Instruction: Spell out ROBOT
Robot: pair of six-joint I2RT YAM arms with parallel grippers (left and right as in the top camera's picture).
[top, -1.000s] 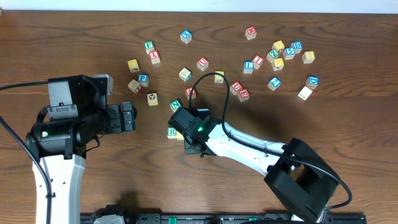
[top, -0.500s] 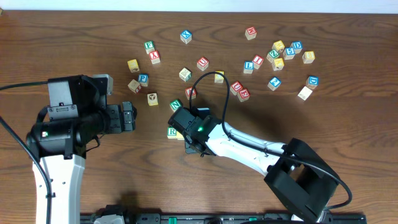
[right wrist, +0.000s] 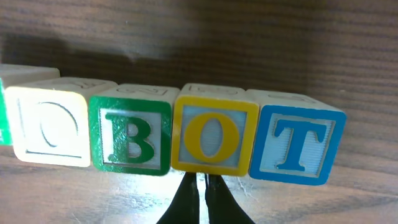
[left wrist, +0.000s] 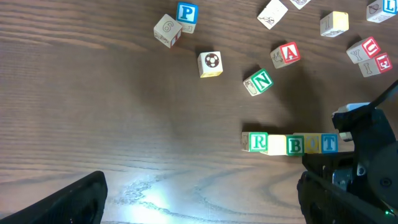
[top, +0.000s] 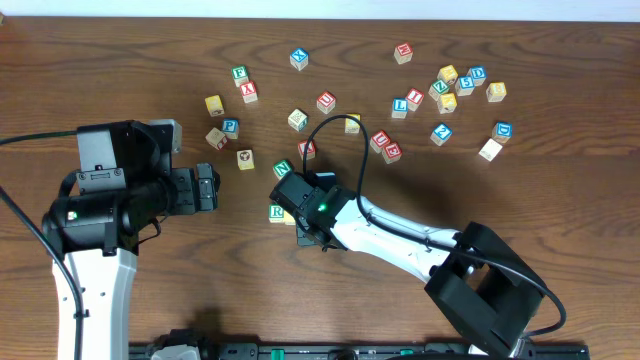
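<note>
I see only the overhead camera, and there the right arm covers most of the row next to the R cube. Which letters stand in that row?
Observer: The right wrist view shows, from left to right, a pale O cube, a green B cube, a yellow O cube and a blue T cube, side by side.
Operator: Is the R joined to them?
Observer: Yes. In the left wrist view the R cube sits against the pale O cube, in one straight line.
Operator: Does the right gripper hold a cube?
Observer: No. The right gripper is shut on nothing, just in front of the yellow O cube.
</note>
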